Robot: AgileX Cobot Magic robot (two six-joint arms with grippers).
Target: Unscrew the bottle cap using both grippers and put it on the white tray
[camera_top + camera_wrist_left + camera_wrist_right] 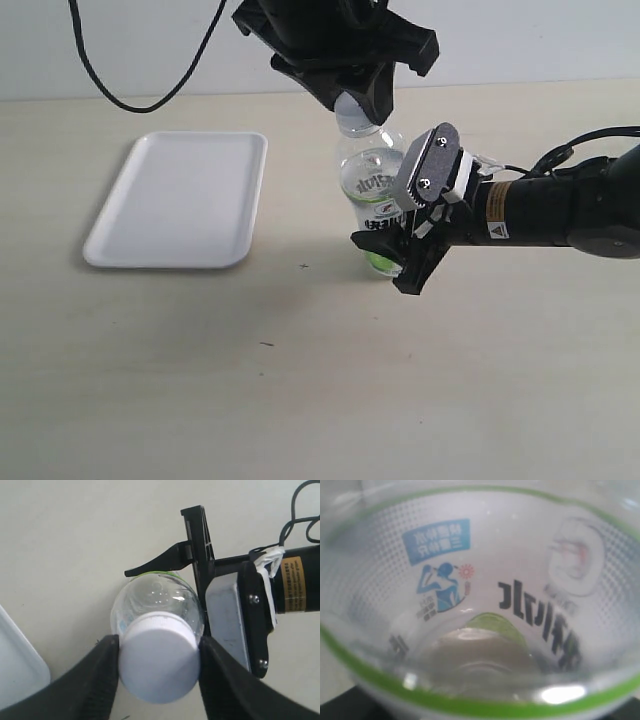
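The bottle (372,172) stands upright on the table, right of the white tray (180,200). My all-black left gripper (356,102) comes down from above and is shut on the bottle cap (348,110). In the left wrist view both black fingers (102,675) press the sides of the white cap (160,660). My right gripper (385,262), the one with the grey plate (428,165), is shut on the bottle's lower body from the right. The label of the bottle (480,580) fills the right wrist view, hiding most of the fingers.
The tray's corner (20,665) shows in the left wrist view, nothing on it there. A black cable (130,95) hangs over the table's far left. Bare light tabletop (300,380) stretches in front of the bottle.
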